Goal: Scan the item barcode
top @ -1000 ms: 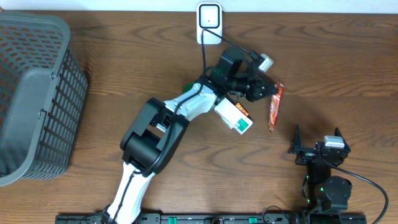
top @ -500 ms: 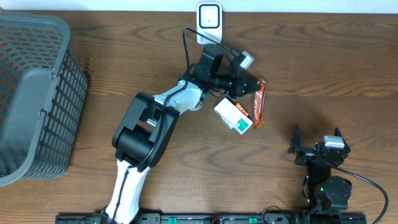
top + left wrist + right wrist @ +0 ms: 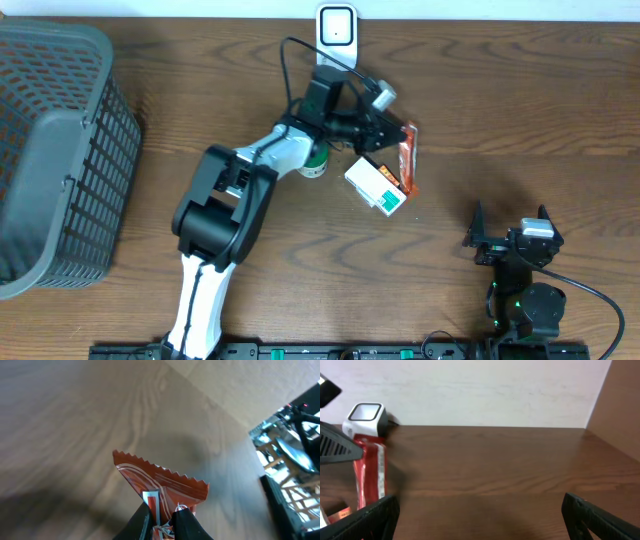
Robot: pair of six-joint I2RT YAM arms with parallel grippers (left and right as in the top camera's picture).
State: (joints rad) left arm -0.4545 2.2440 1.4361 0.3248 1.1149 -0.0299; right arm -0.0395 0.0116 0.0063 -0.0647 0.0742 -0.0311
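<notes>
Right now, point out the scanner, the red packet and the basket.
scanner (image 3: 337, 28), overhead view, on its white face.
red packet (image 3: 160, 480), left wrist view, on the wrapper's middle, below its serrated edge.
basket (image 3: 105, 190), overhead view, on its mesh side wall.

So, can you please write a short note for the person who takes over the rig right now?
Left gripper: shut on the red packet, held near the white scanner.
Right gripper: open, empty, parked at the near edge.
White box lies on the table beside the packet.
Done: packet picked up. Left: show its barcode to the scanner.
</notes>
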